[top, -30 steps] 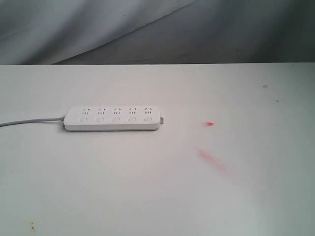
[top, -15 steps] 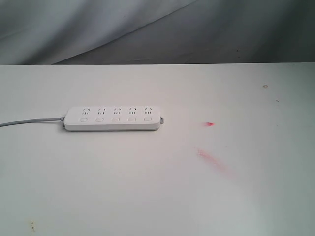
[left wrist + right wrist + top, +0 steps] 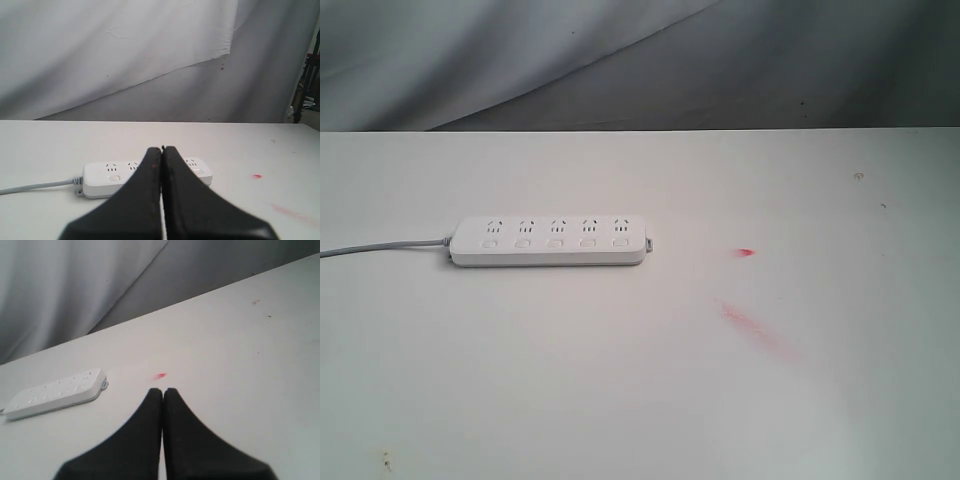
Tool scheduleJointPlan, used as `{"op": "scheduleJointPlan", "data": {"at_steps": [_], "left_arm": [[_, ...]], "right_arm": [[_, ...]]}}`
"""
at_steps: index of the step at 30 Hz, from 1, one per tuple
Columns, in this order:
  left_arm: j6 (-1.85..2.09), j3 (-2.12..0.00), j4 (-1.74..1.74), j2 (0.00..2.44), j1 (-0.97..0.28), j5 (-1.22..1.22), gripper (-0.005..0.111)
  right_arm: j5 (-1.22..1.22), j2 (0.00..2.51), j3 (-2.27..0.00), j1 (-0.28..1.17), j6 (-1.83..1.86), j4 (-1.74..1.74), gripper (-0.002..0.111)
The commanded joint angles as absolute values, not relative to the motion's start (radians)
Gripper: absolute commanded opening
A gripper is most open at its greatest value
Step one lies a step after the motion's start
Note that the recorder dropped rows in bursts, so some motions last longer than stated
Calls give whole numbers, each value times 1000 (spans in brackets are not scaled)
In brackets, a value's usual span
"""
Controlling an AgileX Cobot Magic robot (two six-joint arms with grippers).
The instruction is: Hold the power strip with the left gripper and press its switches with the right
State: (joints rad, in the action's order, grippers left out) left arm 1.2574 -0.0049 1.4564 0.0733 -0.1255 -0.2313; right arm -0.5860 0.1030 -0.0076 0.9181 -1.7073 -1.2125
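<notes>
The white power strip (image 3: 550,242) lies flat on the table, left of centre in the exterior view, with its grey cord (image 3: 380,246) running off to the left and an end tab (image 3: 649,243) on its right. Its five small switches (image 3: 554,243) sit in a row below the sockets. Neither arm appears in the exterior view. My left gripper (image 3: 161,149) is shut and empty, with the power strip (image 3: 107,177) beyond it and partly hidden by the black fingers. My right gripper (image 3: 162,390) is shut and empty, well away from the power strip (image 3: 55,392).
Red smears (image 3: 748,323) and a small red spot (image 3: 745,252) mark the white table (image 3: 670,400) to the right of the strip. A grey cloth backdrop (image 3: 620,60) hangs behind the far table edge. Small dark specks (image 3: 859,176) dot the far right.
</notes>
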Motion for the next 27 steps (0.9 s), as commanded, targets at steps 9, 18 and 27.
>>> {"op": "scheduleJointPlan", "data": {"at_steps": [9,18,27], "left_arm": [[1259,0,1456,70,-130,-232,0],[1259,0,1456,70,-130,-232,0],[1264,0,1456,70,-130,-232,0]], "right_arm": [[-587,0,-6,676,-1709,-1226,0],[-218,0,0,367,-1267,-1202,0],[-127,0,0,151,-1256,-1165,0]]}}
